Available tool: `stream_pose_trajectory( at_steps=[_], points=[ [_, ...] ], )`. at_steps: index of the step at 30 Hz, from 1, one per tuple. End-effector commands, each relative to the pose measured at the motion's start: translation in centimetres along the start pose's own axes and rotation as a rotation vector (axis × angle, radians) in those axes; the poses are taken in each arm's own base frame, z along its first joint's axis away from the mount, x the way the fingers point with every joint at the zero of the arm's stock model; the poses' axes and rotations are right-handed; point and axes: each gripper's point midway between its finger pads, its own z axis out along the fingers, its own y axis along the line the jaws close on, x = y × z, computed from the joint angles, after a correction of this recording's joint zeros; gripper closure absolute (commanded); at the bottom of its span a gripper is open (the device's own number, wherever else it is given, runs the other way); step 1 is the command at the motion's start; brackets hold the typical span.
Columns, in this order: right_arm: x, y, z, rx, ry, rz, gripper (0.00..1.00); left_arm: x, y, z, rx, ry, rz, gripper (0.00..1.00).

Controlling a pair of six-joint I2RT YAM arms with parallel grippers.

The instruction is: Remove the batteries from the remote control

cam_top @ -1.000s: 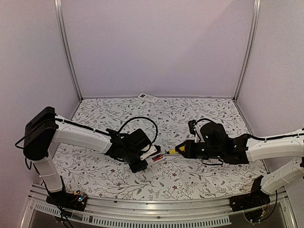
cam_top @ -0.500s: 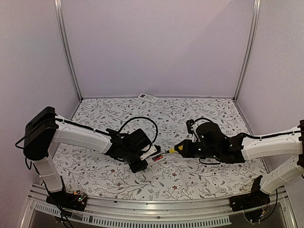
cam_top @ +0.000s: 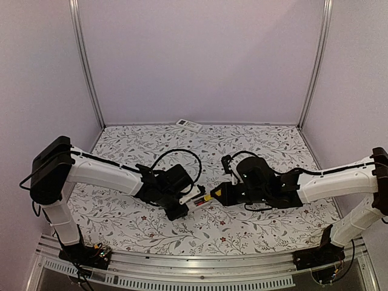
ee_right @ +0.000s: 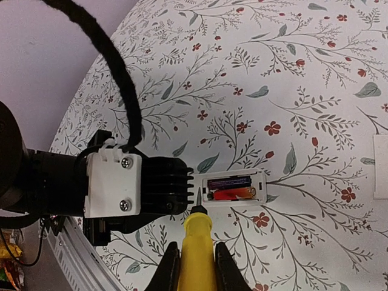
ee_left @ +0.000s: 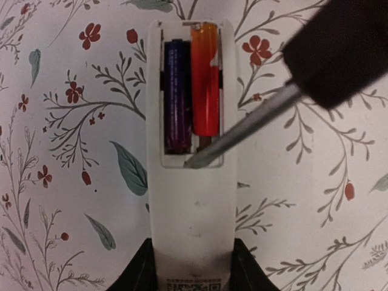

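Both batteries (ee_left: 205,91) sit in the open remote control (ee_left: 191,206), clamped by the left fingers (ee_left: 138,276) midway across the tabletop (ee_left: 315,200). Right fingers (ee_right: 168,267) pinch a screwdriver (ee_right: 197,239) (tip at the bay's edge); next, I reckon, lever a cell up gently.

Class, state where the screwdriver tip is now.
Left wrist view: the screwdriver tip rests at the lower end of the remote's open battery bay, just below the red battery.

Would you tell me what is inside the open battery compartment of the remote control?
A dark battery and a reddish battery lie side by side. The screwdriver tip pokes in at one end. The floor beneath them is covered.
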Motion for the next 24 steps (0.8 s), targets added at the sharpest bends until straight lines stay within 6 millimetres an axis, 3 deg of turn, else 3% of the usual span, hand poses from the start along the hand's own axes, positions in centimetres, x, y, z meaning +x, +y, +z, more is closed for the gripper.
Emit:
stream_pose_trajectory(
  at_steps=[1,24],
  points=[
    [0.5,0.3,0.5,0.043,0.023,-0.046,1.0,0.8,-0.5,1.3,-0.001,0.039,0.01,0.8],
    [0.9,-0.8,0.8,0.24,0.031,-0.147,1.0,0.9,-0.4,1.4,-0.009,0.046,0.01,0.8]
  ],
)
